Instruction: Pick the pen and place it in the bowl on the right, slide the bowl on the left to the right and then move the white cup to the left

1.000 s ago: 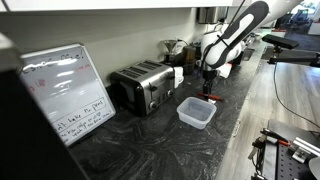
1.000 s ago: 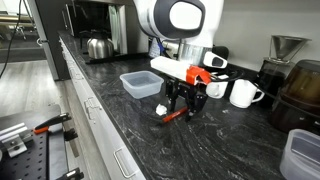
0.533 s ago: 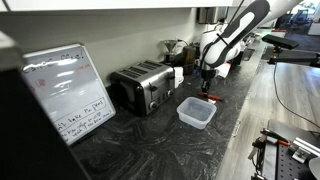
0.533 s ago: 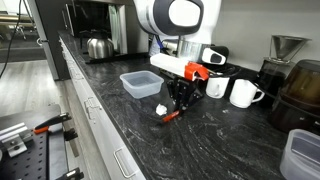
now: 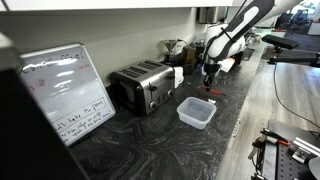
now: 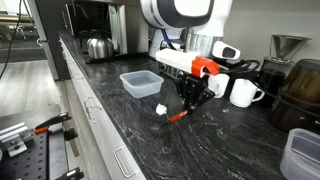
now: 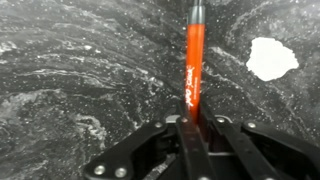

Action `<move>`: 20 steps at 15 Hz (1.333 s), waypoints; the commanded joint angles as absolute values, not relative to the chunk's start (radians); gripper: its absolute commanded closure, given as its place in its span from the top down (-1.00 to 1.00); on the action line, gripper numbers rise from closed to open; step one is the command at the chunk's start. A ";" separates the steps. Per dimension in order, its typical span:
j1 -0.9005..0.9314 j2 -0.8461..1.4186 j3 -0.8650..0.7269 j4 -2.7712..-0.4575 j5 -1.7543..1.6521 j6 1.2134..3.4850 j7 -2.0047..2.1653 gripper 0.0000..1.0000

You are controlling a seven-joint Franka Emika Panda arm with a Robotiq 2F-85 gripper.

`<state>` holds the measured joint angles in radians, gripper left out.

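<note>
Red pen (image 7: 192, 60) is clamped in the pincer (image 7: 195, 125), jaws closed tight on its near end. The pen slants down toward the dark marbled bench (image 6: 200, 150) (tip contact: can't tell), just beside a white patch (image 7: 271, 57). A tub (image 6: 140, 83) sits near, apart from the pen.

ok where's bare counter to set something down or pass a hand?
Free: the counter front strip, between the clear tub and the second tub; also in front of the toaster. Crowded: the back wall around the mugs and the gripper holding the pen.
</note>
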<state>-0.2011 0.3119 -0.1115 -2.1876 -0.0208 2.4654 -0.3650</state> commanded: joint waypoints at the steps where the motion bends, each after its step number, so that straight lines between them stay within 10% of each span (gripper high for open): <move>1: -0.220 0.229 -0.124 -2.199 -0.018 2.417 -0.350 -0.93; 11: -0.230 0.188 -0.154 -2.060 0.097 2.292 -0.296 -0.73; 20: -0.250 0.219 -0.164 -1.939 0.145 2.212 -0.277 -0.93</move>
